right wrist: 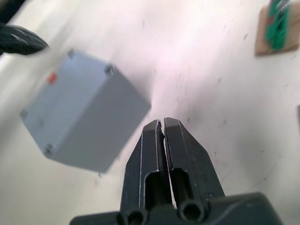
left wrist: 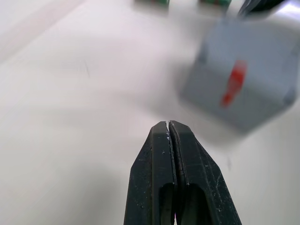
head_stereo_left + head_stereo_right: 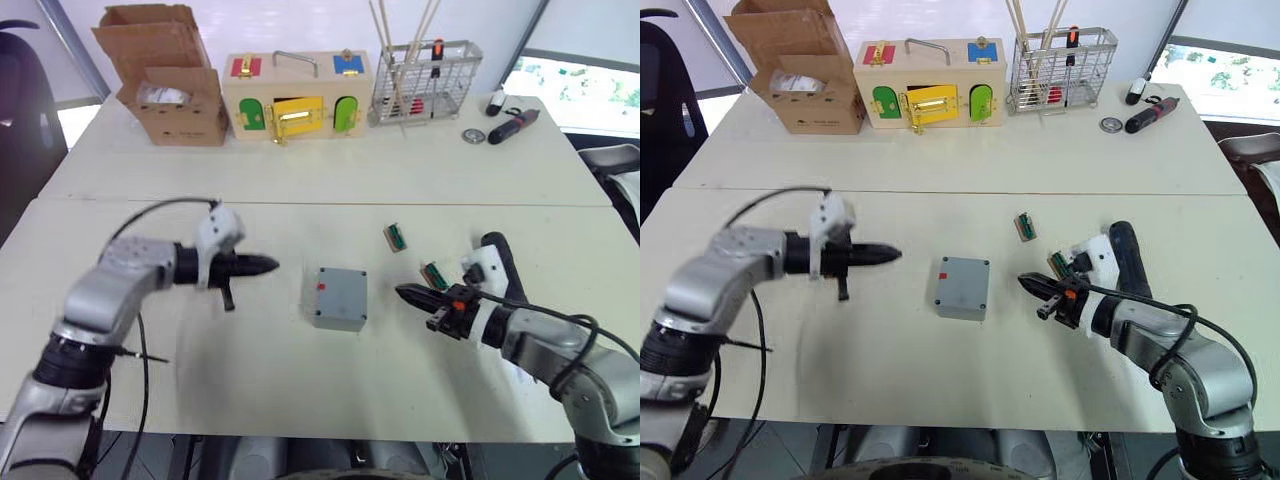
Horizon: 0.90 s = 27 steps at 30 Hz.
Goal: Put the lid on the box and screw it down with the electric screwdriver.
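The small square grey plastic box (image 3: 962, 287) with a small red mark sits near the middle of the front white table (image 3: 890, 370), its flat grey lid (image 3: 340, 292) with corner screw holes on top of it. To its left the left gripper (image 3: 895, 255) hovers near it and apart from it, its two black fingers clenched together on nothing. To its right the right gripper (image 3: 1024, 283) points at the box from just beside it, not touching, its fingers likewise pressed together and empty. Two small green-and-tan blocks (image 3: 1025, 226) lie on the table near the right arm. The thick black and dark-blue cylindrical electric screwdriver (image 3: 1125, 256) lies on the table beside the right arm. On the rear table stand a brown cardboard box (image 3: 800, 70), a wooden box with coloured latches (image 3: 930, 82) and a wire basket (image 3: 1062, 70).
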### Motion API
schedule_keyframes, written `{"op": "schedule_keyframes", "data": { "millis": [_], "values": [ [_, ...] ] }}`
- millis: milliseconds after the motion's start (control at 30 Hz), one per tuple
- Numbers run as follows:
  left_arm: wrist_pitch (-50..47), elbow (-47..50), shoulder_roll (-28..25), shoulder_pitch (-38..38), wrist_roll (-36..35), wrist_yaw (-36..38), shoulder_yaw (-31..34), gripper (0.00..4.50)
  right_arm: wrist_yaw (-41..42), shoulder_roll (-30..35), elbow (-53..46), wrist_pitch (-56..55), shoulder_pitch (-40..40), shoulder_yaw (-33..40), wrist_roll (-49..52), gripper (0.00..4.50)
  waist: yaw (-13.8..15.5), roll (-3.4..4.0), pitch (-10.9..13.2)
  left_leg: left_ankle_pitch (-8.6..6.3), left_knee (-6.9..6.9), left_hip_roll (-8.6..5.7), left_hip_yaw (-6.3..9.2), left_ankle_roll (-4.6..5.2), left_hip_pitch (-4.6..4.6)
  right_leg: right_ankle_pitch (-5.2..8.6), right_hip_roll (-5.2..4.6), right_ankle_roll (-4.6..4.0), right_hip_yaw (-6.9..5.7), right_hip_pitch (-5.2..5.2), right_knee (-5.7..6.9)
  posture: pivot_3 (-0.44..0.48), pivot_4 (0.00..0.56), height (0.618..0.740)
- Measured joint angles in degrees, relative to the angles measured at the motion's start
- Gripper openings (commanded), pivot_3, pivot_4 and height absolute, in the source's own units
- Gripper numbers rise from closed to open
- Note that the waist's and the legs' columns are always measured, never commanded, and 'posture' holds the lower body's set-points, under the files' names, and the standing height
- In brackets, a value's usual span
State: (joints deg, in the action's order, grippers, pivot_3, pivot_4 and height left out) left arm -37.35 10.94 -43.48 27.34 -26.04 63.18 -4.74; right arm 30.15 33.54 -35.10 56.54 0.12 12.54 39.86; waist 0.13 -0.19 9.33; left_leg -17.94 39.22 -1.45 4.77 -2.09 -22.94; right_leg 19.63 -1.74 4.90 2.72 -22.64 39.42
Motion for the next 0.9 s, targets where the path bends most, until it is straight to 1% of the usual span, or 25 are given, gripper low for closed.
{"op": "schedule_keyframes", "data": {
  "millis": [67, 167, 200, 333, 433, 467, 833, 900],
  "values": [
    [0.1, 1.8, -0.6, 2.1, -0.8, 2.3, -0.5, 0.0, -1.3, 0.0, -0.3, 0.0, 1.1, 1.7, 0.1, 0.06, 0.0, 0.0, 0.0, 0.0, -0.02, 0.0, 0.0, 0.0, 0.0, 0.0, 0.01, 0.0, 0.0, -0.01, -0.01, 0.0, 0.15, 0.74],
    [-0.1, 4.1, 0.0, 4.7, -1.8, 4.0, -2.0, 0.0, -3.1, -0.1, -0.3, -0.8, 1.8, 4.3, 0.0, 0.83, -0.2, 0.0, 0.0, 0.0, -0.02, 0.01, -0.01, 0.0, 0.0, 0.0, 0.04, 0.0, 0.01, -0.01, 0.01, 0.0, 0.15, 0.74],
    [-0.5, 5.3, 0.6, 5.6, -2.1, 4.1, -2.6, 0.0, -3.5, -0.1, -0.3, -1.6, 1.7, 4.8, -0.2, 1.41, -0.4, 0.0, 0.0, 0.0, -0.02, 0.01, 0.0, 0.0, 0.01, 0.0, 0.05, 0.0, 0.01, 0.0, 0.01, 0.0, 0.15, 0.74],
    [-0.7, 6.7, 3.2, 7.6, -1.5, 2.3, -4.7, 0.0, -3.9, 0.8, 0.0, -3.6, 2.7, 4.4, -2.0, 3.41, -0.9, 0.0, 0.0, -0.01, -0.03, 0.02, -0.01, 0.01, 0.06, 0.0, 0.09, 0.0, 0.02, 0.02, 0.04, 0.0, 0.15, 0.74],
    [-0.7, 6.2, 4.9, 7.5, -0.9, 0.8, -5.8, 0.0, -4.3, 0.9, 0.6, -4.7, 2.8, 4.0, -3.1, 4.35, -1.1, 0.0, 0.0, -0.01, -0.03, 0.04, -0.01, 0.01, 0.06, 0.0, 0.13, 0.0, 0.04, 0.0, 0.07, 0.0, 0.15, 0.74],
    [-0.7, 6.2, 5.1, 7.3, -0.7, 0.6, -5.9, 0.0, -4.6, 0.9, 0.7, -5.0, 2.7, 4.0, -3.5, 4.48, -1.1, 0.0, 0.0, -0.01, -0.04, 0.05, -0.01, 0.01, 0.07, 0.0, 0.14, 0.0, 0.04, 0.0, 0.07, 0.0, 0.15, 0.74],
    [-0.4, 6.7, 6.4, 6.5, 1.9, -1.6, -10.0, 0.0, -6.7, -0.3, 10.1, -8.6, -4.1, -1.1, -9.4, 4.48, -0.9, 0.0, 0.0, 0.0, -0.02, 0.04, -0.06, 0.0, 0.14, 0.0, 0.11, 0.0, 0.09, 0.05, 0.09, 0.0, 0.15, 0.74],
    [-0.3, 6.8, 6.4, 6.5, 2.2, -1.9, -10.2, 0.0, -6.8, -0.7, 11.5, -9.6, -4.8, -1.9, -10.4, 4.01, -1.0, 0.0, 0.0, 0.0, -0.02, 0.04, -0.06, 0.0, 0.14, 0.0, 0.12, 0.0, 0.09, 0.05, 0.09, 0.0, 0.15, 0.74]
  ]
}}
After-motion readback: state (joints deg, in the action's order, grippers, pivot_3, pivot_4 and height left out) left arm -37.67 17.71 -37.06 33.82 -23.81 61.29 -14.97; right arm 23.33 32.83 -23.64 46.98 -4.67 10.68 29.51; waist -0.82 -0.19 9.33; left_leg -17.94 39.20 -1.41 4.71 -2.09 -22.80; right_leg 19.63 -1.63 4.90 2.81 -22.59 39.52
